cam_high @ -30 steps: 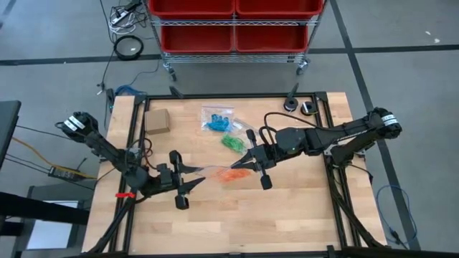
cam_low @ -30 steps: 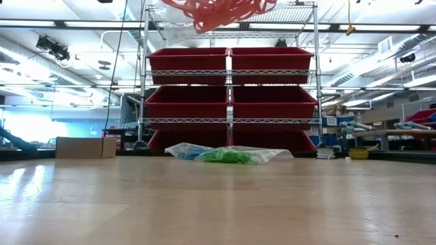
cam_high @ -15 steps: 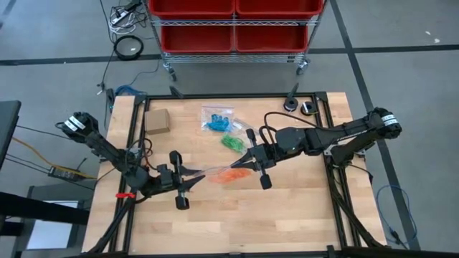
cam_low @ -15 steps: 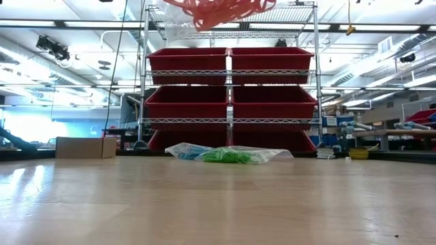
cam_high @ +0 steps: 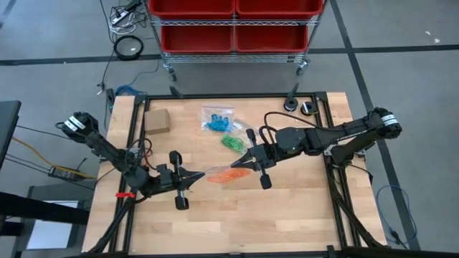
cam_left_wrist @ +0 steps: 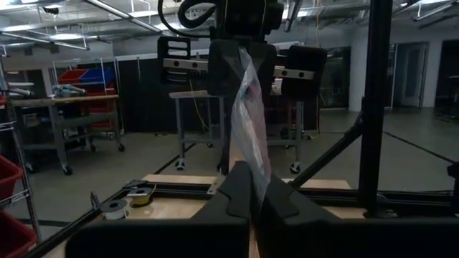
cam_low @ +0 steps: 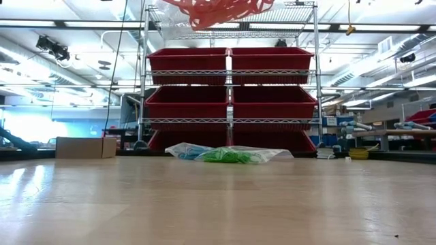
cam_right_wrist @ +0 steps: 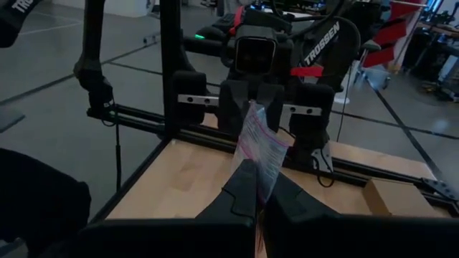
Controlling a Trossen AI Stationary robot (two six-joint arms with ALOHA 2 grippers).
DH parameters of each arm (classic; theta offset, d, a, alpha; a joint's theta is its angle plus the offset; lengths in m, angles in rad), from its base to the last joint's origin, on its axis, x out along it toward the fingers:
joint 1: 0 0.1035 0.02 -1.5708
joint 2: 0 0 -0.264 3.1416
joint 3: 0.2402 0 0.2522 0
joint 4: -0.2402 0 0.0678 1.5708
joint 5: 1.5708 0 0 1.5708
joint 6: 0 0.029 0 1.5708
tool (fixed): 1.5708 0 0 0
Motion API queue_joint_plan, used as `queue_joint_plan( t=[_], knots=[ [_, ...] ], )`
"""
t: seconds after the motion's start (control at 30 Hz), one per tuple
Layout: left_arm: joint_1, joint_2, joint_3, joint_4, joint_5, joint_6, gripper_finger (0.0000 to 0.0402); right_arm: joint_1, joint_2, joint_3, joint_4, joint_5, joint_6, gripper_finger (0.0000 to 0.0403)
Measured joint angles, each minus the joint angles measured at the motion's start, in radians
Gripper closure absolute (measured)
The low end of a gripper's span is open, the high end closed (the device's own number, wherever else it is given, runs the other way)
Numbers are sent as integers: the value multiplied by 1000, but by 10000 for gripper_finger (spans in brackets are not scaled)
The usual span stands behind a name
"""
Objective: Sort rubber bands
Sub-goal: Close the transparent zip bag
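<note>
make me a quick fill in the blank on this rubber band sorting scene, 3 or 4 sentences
1. The clear bag held up between the two claws contains ____ rubber bands.
2. The left claw is ____ on one end of that bag, and the right claw grips the other end.
3. The bag of green bands lies on the ____.
4. The cardboard box sits near the table's ____ edge in the high view.

Missing words: orange; shut; table; left
</note>
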Motion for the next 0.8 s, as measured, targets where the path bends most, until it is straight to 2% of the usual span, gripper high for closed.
queue_joint_plan(
  t=[0.5, 0.67, 0.8],
  knots=[
    [-2, 0, 0, 22, 1, 57, 400, 0, 0, 0, -9, 2, 10, 396],
    [-8, -7, 0, -27, 15, 82, 401, 0, 0, 1, -43, 39, 27, 346],
    [-8, -53, 45, -265, 14, 46, 401, 4, 0, 1, -112, 68, 81, 280]
  ],
)
